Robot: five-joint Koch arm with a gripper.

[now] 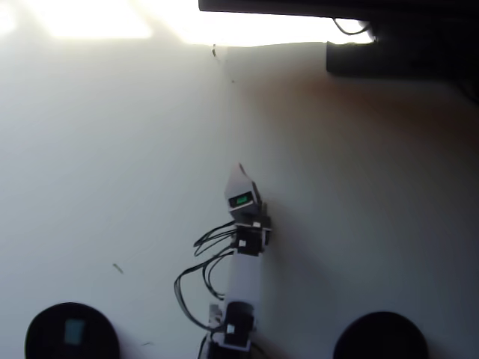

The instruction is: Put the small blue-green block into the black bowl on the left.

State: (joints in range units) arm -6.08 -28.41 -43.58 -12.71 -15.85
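Block sitting in the left bowl, arm pointing up the middle of the table.

We are seeing the block (74,330) lying flat inside the bowl (37,336) at the lower left corner of the overhead view, so the placing looks done to us. We are looking at the gripper (241,173) reaching toward the top of the view, well apart from that bowl; the block is lying down and to the left of its tip. Only one pale tip is showing, so we cannot tell whether the jaws are spread or pressed together. A second bowl (380,336) is sitting at the lower right, nothing showing in it.
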